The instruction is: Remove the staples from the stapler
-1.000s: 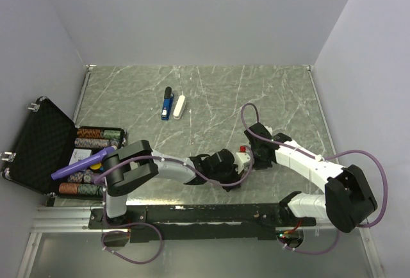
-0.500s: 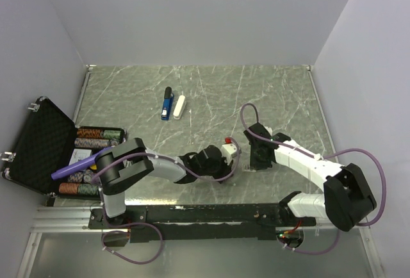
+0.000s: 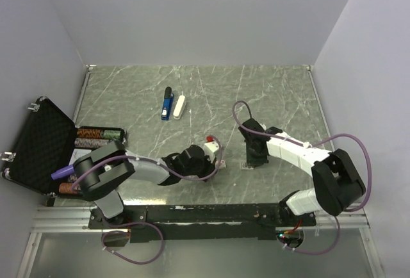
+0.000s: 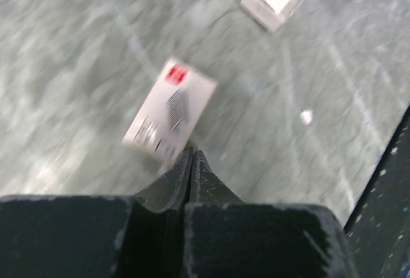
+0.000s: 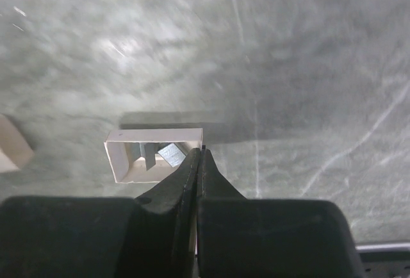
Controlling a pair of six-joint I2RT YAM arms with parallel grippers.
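Blue stapler (image 3: pixel 167 104) lies lengthwise toward back wall (image 3: pixel 192 15), black end farthest.

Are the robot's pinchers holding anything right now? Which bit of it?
Yes, the thin edge of the small open box. The left gripper and the right gripper are both pinched shut, the left with nothing between its fingers, the right on that edge. The stapler lies on the table, far from both.

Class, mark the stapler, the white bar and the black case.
stapler (image 3: pixel 166 106): top view, on its blue body.
white bar (image 3: pixel 179 106): top view, on its middle.
black case (image 3: pixel 40 142): top view, on its open lid.
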